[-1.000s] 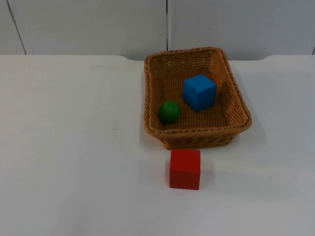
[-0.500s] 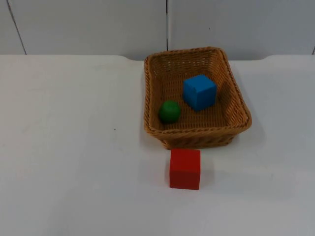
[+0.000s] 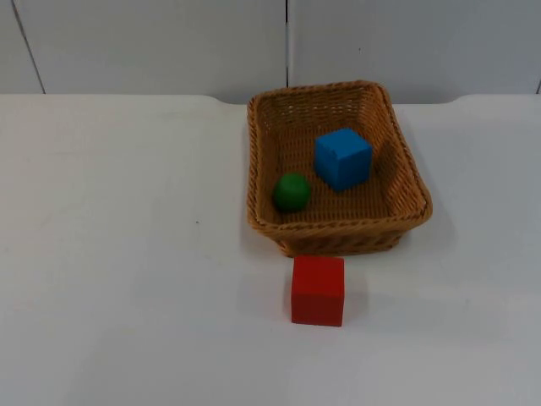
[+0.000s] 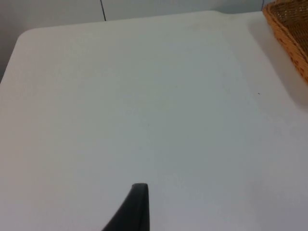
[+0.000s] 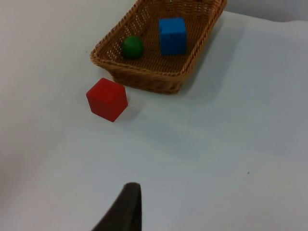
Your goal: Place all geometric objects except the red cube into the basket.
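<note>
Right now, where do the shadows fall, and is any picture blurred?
Top view: sharp; soft shadow right of the red cube and the basket. Right wrist view: sharp, faint shadow beside the basket. Left wrist view: even light on the table.

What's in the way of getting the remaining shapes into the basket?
Nothing visible: the blue cube and green ball already lie inside the basket. The red cube sits on the table just in front of it, still to go in.
</note>
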Controlling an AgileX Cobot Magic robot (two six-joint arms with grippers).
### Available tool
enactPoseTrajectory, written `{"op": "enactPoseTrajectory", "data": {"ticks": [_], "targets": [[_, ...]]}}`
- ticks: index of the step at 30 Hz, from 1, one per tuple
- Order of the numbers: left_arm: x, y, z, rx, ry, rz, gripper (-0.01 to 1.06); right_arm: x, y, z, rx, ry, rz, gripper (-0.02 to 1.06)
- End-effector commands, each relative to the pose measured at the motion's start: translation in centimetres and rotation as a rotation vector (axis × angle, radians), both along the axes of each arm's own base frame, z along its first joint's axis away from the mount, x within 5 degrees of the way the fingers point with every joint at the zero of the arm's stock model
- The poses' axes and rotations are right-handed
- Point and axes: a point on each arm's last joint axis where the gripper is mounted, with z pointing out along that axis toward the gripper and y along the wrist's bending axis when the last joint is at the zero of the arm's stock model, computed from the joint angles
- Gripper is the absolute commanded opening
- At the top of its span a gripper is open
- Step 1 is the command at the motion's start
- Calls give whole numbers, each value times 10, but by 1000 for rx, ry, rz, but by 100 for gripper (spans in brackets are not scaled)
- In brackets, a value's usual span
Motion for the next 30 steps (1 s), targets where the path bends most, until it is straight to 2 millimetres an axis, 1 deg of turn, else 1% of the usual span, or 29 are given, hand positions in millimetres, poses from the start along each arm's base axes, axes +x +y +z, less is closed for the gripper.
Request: {"op": "enactPoseTrajectory", "data": {"ticks": [1,21,24,25,30], "targets": [[0,1,-2,-1,7,16,105,1,0,0,6,-11,-5,105],[0,1,-2,2,6,13,105,0,1,0,12,-10,-10,105],[0,1,-2,-3,7,14,105,0,1,0,11,-10,-97,105],[0,1,-2,-3,7,14,105,0,1,0,11,-10,-97,105],[0,1,-2,-3,7,14,105,-1,3,1,13,-16,-311,105]]}}
